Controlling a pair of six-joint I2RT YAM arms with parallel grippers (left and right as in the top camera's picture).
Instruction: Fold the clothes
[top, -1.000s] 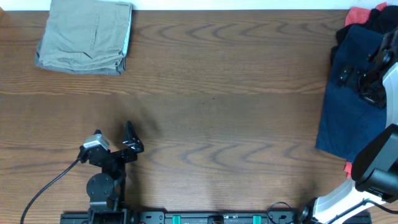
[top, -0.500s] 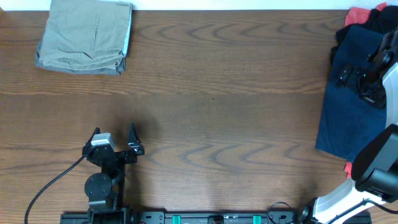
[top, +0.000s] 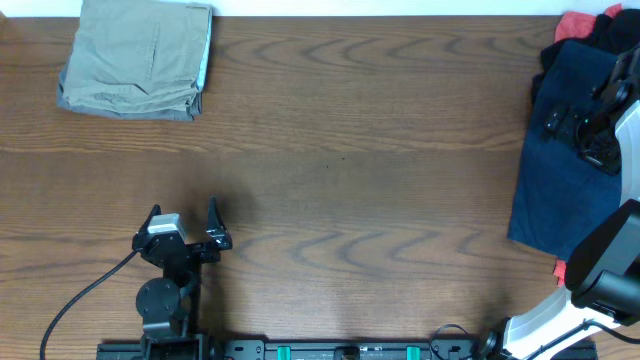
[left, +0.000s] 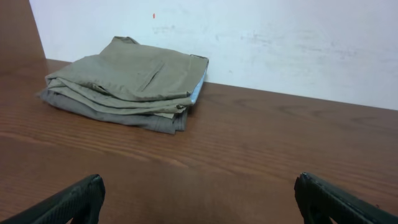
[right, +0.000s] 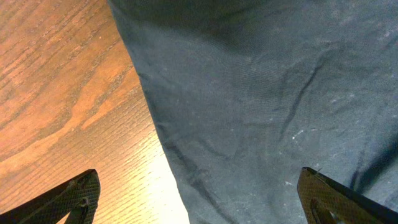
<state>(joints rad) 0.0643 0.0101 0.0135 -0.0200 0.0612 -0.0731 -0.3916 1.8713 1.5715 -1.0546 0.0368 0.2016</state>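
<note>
Folded khaki trousers (top: 135, 55) lie at the table's far left corner; they also show in the left wrist view (left: 127, 81). A navy blue garment (top: 550, 175) lies spread at the right edge, and it fills most of the right wrist view (right: 267, 93). My left gripper (top: 183, 218) is open and empty above bare wood near the front left, its fingertips (left: 199, 202) wide apart. My right gripper (top: 580, 125) hovers over the navy garment, open and empty, with its fingertips (right: 199, 199) wide apart above the cloth's left edge.
A red cloth (top: 585, 22) and a dark garment (top: 620, 35) are piled at the far right corner. A white wall (left: 280, 43) runs behind the table. A black cable (top: 80, 290) trails from the left gripper.
My left gripper turned and drew back slightly toward its base. My right gripper stayed still over the navy garment.
</note>
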